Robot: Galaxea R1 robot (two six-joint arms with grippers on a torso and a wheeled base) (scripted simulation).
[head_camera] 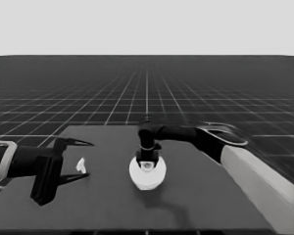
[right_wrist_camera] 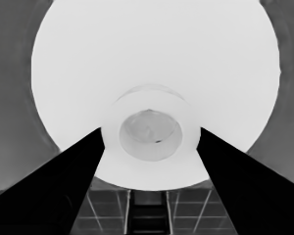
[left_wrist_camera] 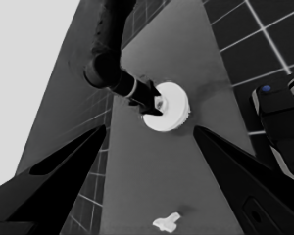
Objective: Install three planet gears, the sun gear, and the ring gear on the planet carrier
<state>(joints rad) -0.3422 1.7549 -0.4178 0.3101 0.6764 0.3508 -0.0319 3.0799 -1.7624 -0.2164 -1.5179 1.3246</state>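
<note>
Near the middle of the table [head_camera: 196, 196], seen from the head camera, the larger round part [head_camera: 147, 175] is held up off the surface with its hole facing up, and the right gripper [head_camera: 147, 159] points straight down onto its centre, while the left gripper [head_camera: 81, 157] waits spread wide over the table's left end with a thin white piece [head_camera: 81, 165] beneath its fingers, not held. From the left wrist, the right gripper [left_wrist_camera: 154, 104] meets that round part [left_wrist_camera: 167, 108] at its raised hub. From the right wrist, the fingers [right_wrist_camera: 63, 186] stand apart on either side of the hub of the round part [right_wrist_camera: 152, 63], gripping it.
</note>
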